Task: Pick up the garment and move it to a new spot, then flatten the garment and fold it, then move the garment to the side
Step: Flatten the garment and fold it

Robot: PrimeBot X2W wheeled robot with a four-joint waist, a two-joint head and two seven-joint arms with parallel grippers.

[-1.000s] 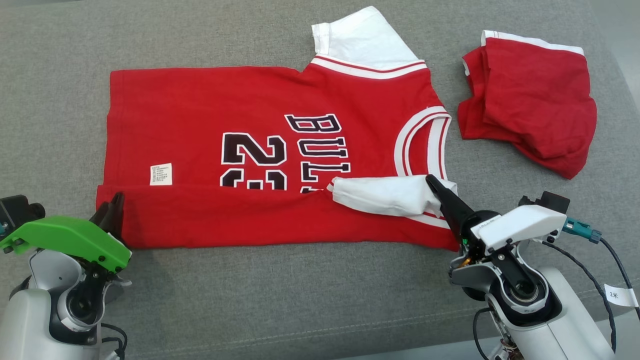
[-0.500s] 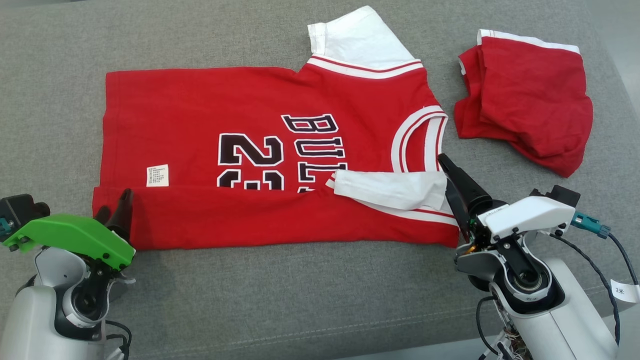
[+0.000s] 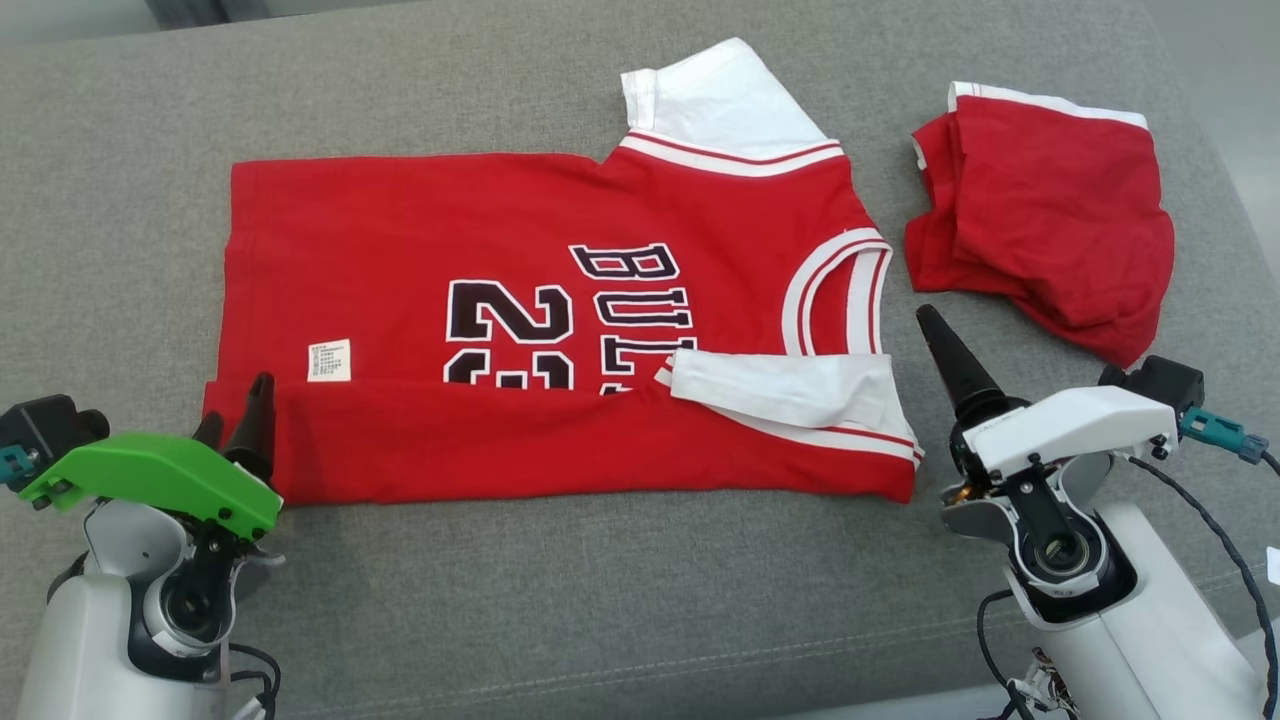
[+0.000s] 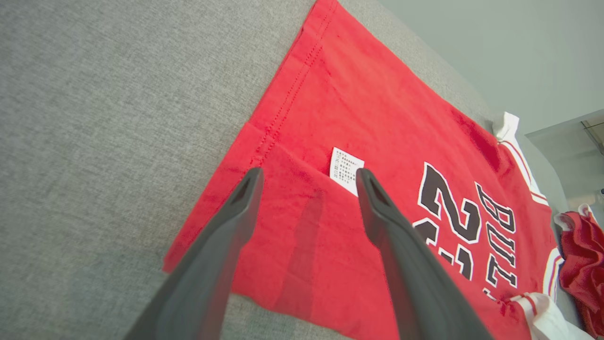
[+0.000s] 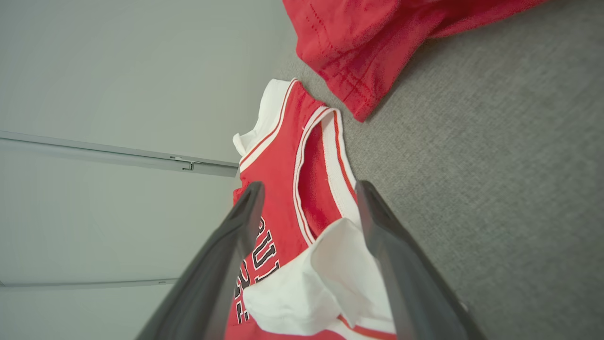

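**Head view.** The red jersey (image 3: 560,200), the garment of the task, is lying flat at the centre of the grey cushion (image 3: 600,600), with its neck pointing toward 3 o'clock and its hem toward 9 o'clock. Its 6 o'clock edge is lying folded up over the body, covering the lower part of the printed number (image 3: 510,320). A white sleeve (image 3: 790,385) is resting on that fold toward 4 o'clock.

The left gripper (image 3: 238,405), at 8 o'clock, is standing with its fingers spread over the hem corner of the fold, grasping nothing. A white label (image 3: 329,360) is showing just past its tips.

The right gripper (image 3: 935,330), at 4 o'clock, is standing released and empty, just beside the neck end.

A second red garment (image 3: 1050,240), crumpled, is lying apart at 2 o'clock.
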